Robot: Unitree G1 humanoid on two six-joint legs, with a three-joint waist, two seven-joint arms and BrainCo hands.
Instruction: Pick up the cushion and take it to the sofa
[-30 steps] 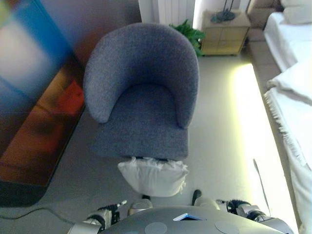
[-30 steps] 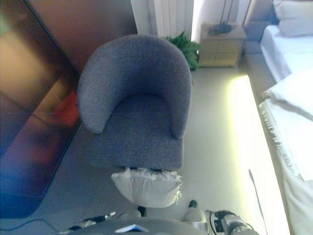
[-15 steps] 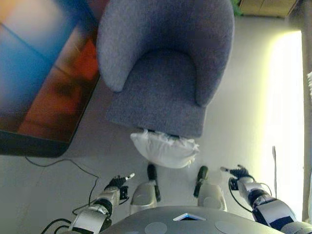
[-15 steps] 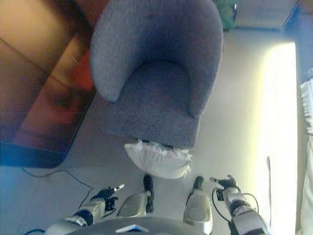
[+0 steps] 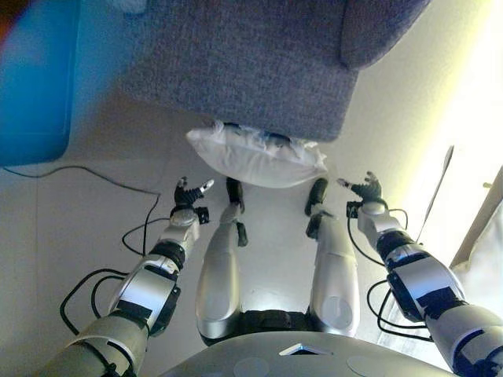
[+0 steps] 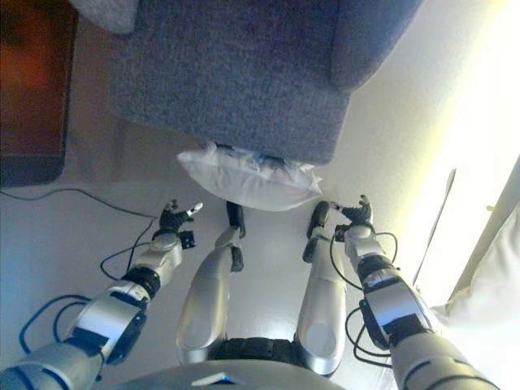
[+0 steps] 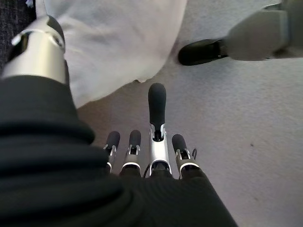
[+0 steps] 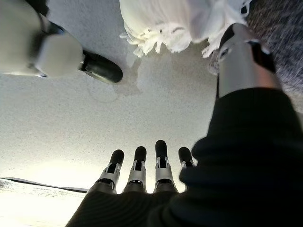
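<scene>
The white cushion (image 5: 255,154) lies on the floor against the front of the grey armchair (image 5: 236,55). My left hand (image 5: 187,194) is open and empty, low over the floor just left of the cushion. My right hand (image 5: 366,188) is open and empty just right of it. Neither hand touches the cushion. In the left wrist view the cushion (image 7: 118,38) shows past my fingers (image 7: 157,142), with a gap of floor between. In the right wrist view its frilled edge (image 8: 175,23) lies beyond my fingers (image 8: 147,165).
A dark blue panel (image 5: 31,78) stands on the floor at the left. A bed's edge with white cloth (image 6: 487,284) runs along the right. A thin strip (image 5: 442,177) lies on the pale floor right of my right hand.
The camera has tilted down, so the chair now fills the top of the view. Both arms have moved down, bringing the hands to either side of the cushion.
</scene>
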